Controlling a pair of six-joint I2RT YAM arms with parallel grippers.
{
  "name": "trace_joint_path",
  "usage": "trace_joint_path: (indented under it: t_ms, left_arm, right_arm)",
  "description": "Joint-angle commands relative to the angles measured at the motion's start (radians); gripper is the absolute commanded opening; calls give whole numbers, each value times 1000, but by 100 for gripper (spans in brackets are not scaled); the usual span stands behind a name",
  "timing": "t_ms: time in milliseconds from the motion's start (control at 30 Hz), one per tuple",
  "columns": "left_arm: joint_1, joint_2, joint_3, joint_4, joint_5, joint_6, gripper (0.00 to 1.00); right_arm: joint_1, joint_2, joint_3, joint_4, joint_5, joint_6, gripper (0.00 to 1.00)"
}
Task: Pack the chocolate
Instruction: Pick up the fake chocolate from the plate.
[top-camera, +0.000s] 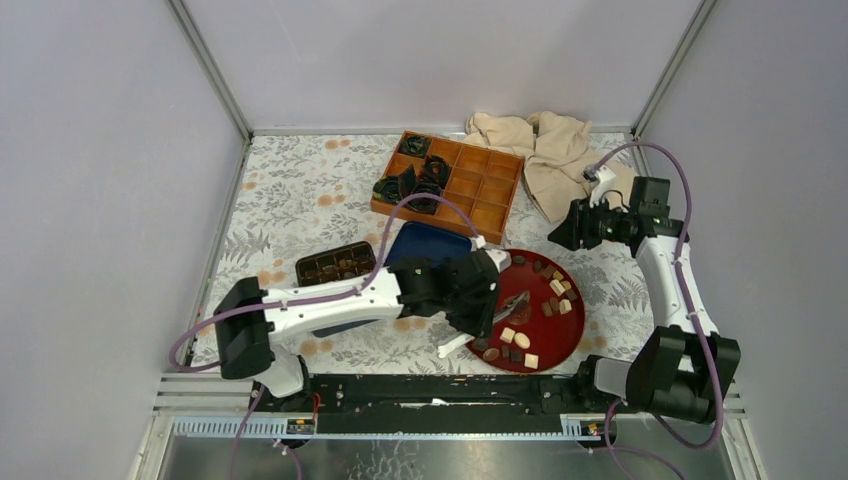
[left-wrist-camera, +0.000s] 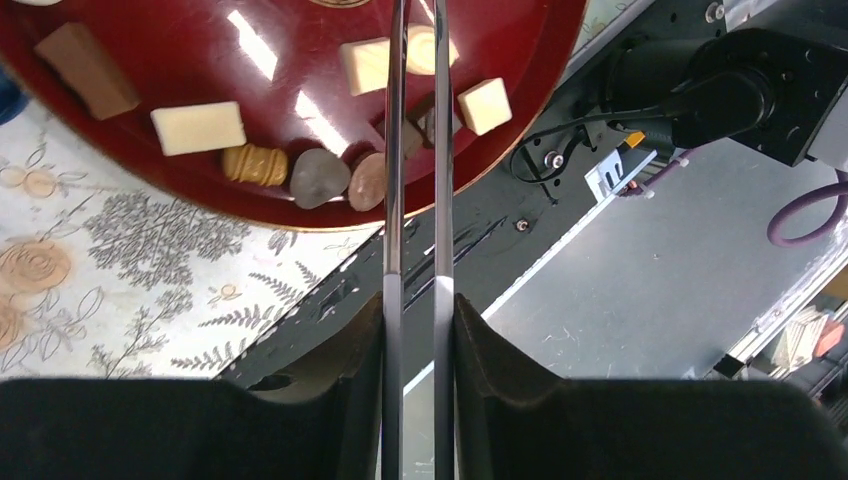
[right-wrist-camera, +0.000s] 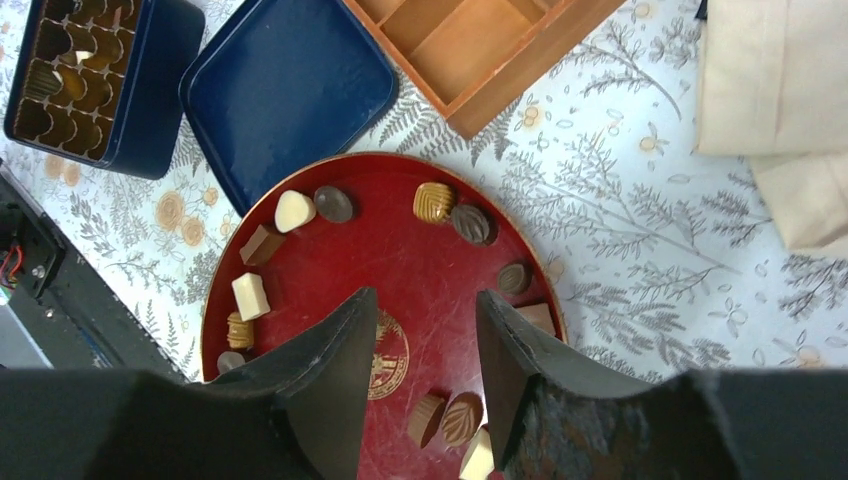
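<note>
While loose on the plate (right-wrist-camera: 400, 260), chocolate (right-wrist-camera: 250, 296), long axes in mixed directions.

Chocolate (right-wrist-camera: 434, 201) on the plate (right-wrist-camera: 420, 270); tray (top-camera: 487, 192) behind it; tin (top-camera: 335, 264) left.

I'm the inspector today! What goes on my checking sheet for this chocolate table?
Surface: flowery tablecloth, lying flat.
Job's things: chocolates loose on the red plate; some seem to sit in the blue box; blue lid beside it.
Clutter: wooden box holding black paper cups; beige cloth at the far right.
Grippers: left gripper shut on metal tongs over the plate; right gripper open, empty.
Cables: purple cables loop along both arms.
Surroundings: grey walls.
</note>
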Motion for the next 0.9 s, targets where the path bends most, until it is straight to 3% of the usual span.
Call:
trace_joint_path:
  t_ms: [0,333,867]
  left_arm:
    - [-29,41,65,76,4,74,34]
    - [-43,164,172,56,-11,155,41]
    - [-48,344,411,-180,-135,14,44]
  right_arm:
    - [-37,-73,-29,1,-59,11,49]
    - [-71,-68,-40,5,-77,10,49]
    - [-76,-58,-38,-4,-93,1,49]
